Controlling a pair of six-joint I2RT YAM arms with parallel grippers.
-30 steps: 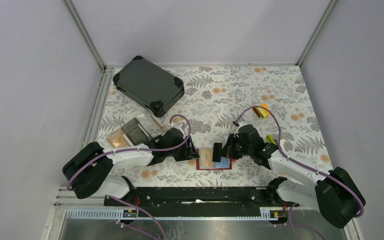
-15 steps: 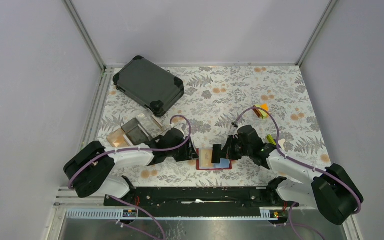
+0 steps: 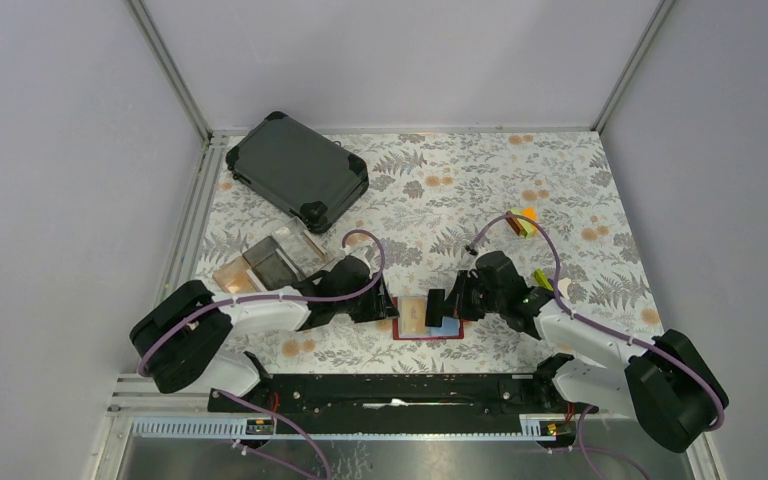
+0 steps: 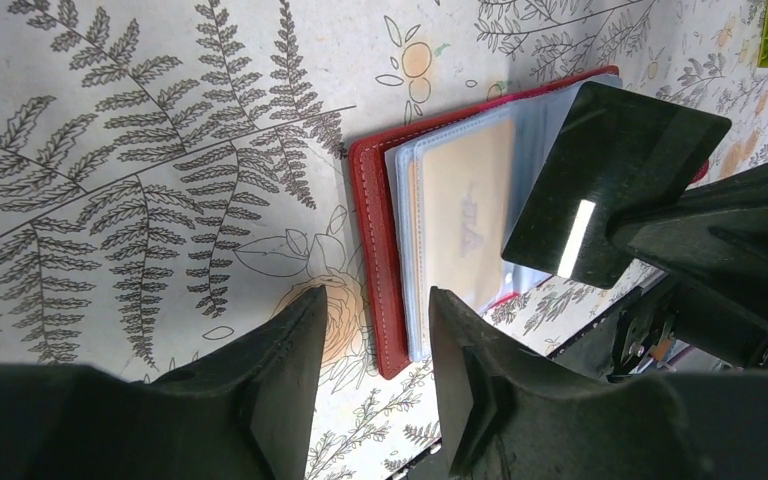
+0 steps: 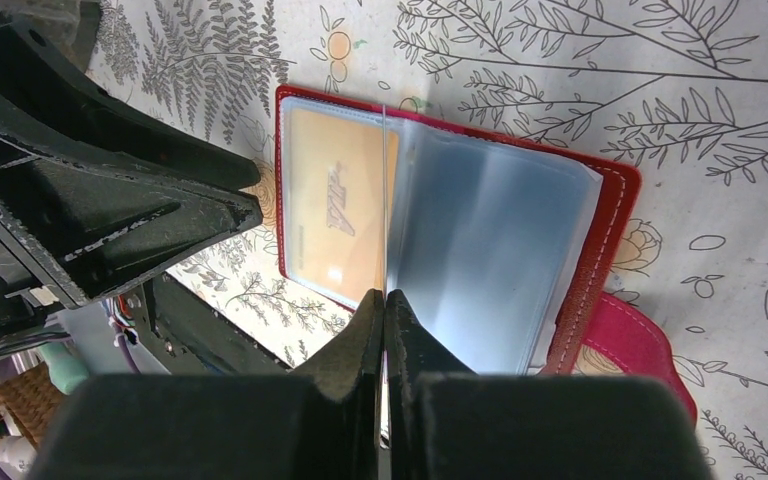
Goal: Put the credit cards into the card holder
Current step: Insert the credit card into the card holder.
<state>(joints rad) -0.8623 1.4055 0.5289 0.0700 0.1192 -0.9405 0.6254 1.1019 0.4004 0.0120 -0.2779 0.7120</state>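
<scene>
My left jaws have narrowed a little but stand parted and empty. Between them shows the edge of the small red leather folding card holder (image 4: 368,250), which lies open on the floral bench (image 3: 440,190) at lower centre. My right jaws stay pinched on a glossy dark plastic card (image 4: 610,180), edged closer over the clear sleeves beside the sleeved tan card (image 5: 335,210). I judge insertion is next.

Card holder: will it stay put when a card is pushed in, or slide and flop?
Likely slides: the card holder lies open on smooth cloth, the left gripper open at its edge, not clamping it. Its clear sleeves look thin and lifted, so probably floppy.
</scene>
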